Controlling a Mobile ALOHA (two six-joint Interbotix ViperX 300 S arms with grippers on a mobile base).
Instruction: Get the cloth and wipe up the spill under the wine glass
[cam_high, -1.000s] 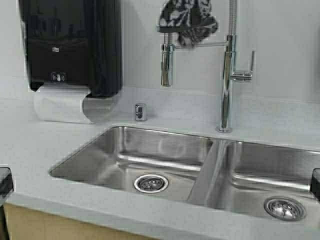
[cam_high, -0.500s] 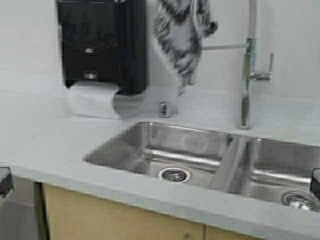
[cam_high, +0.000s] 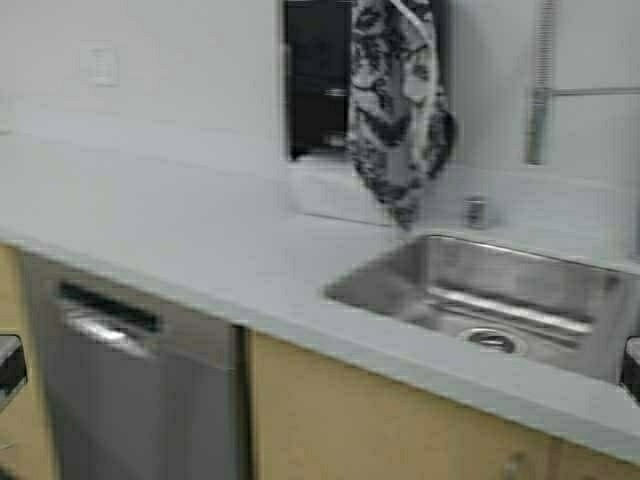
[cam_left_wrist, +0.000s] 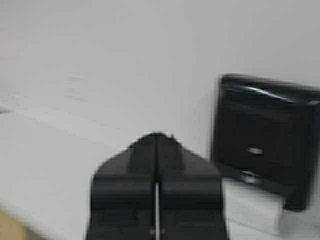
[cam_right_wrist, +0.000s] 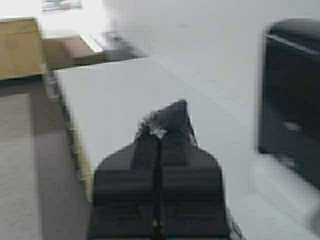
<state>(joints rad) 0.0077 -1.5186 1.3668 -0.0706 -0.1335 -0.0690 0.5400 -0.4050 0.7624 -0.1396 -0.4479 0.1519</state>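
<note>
The tabletop (cam_high: 150, 215) runs long toward the sink (cam_high: 500, 300); no wine glass or spill is in view. The cloth (cam_high: 395, 100) hangs high before the black dispenser (cam_high: 315, 75), pinched in the right gripper (cam_right_wrist: 161, 131), jaws clamped on it. The left gripper (cam_left_wrist: 157, 145) is closed, empty. Advice: carry the cloth clear of the tabletop, grip firm.

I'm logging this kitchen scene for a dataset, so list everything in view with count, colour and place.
cloth: one, black-and-white floral, hanging in front of the dispenser, its top pinched in the right gripper
paper towel dispenser: one, black, on the wall behind the cloth
sink: one, steel, set in the counter at right
faucet: one, chrome, behind the sink
counter: one, light grey, across the view
dishwasher: one, steel, under the counter at left
left gripper: shut, empty
right gripper: shut on the cloth
</note>
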